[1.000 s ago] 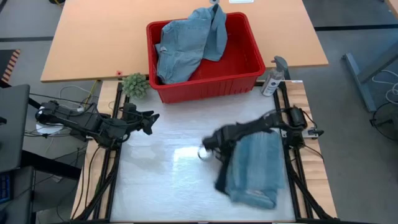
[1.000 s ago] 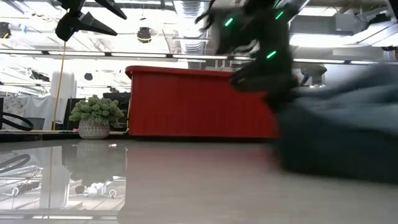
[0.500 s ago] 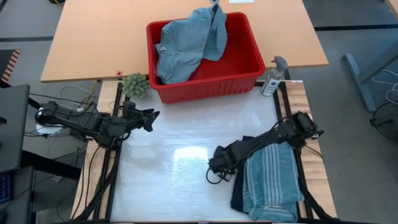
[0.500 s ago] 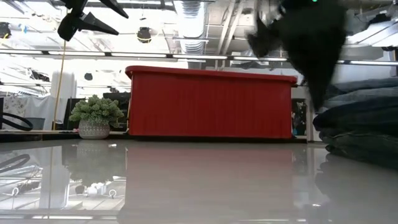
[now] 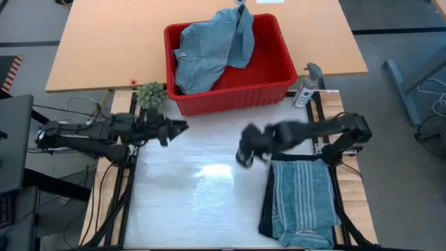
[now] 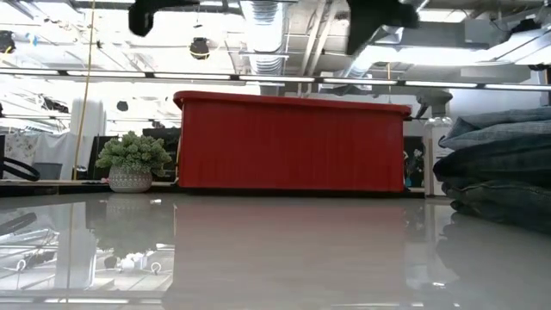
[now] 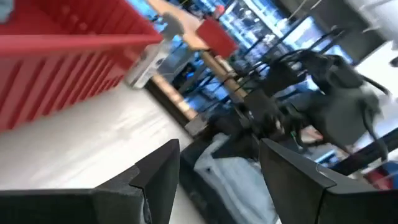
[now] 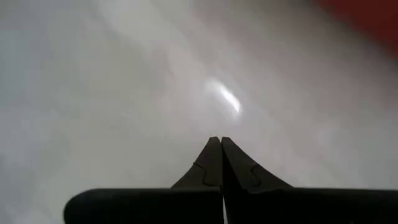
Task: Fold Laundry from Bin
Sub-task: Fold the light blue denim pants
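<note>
Two garments lay in the bin [image 5: 277, 77] beyond both arms; my left gripper [image 5: 173, 128], fingers spread, sat nearer than my right gripper [image 5: 244, 153], pressed together.

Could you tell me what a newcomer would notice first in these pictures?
The bright red bin at the table's far edge, with light blue garments spilling over its rim. Next, the folded striped pile at the table's right side, with the shut right gripper just beside it over the bare tabletop.
</note>
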